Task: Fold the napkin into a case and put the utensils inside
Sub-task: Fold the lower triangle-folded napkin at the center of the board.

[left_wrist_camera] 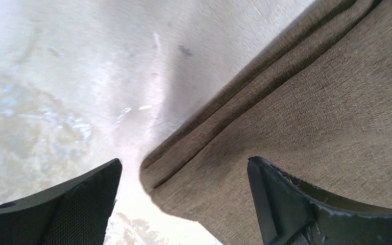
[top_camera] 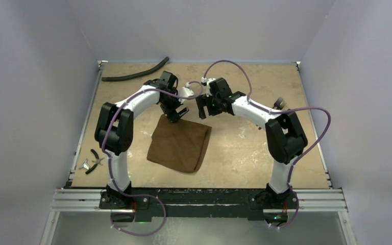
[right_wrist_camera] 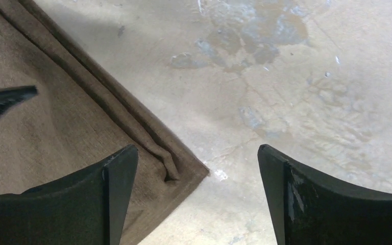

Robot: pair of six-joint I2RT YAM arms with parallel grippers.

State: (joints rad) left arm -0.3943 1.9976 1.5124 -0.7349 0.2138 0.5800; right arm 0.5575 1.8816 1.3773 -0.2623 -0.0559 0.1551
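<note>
Top external view: the napkin (top_camera: 179,148) lies flat on the table (top_camera: 245,153) between the two arms, folded into a near-square panel turned slightly askew, so no long axis can be told. Its far edge sits just below the left gripper (top_camera: 176,116) and right gripper (top_camera: 202,109). A black hose (top_camera: 135,75) lies at the far left. The utensils (top_camera: 279,103) show only as a small purplish shape, largely hidden behind the right arm. Left wrist view: the jaws stand wide apart and hold nothing. The napkin (left_wrist_camera: 311,102) shows stacked folded edges running diagonally, with one corner between the fingers (left_wrist_camera: 66,204). Right wrist view: the jaws likewise stand wide and hold nothing. The napkin (right_wrist_camera: 56,132) has its corner between the fingers (right_wrist_camera: 107,204), and its far side is cut off by the frame.
</note>
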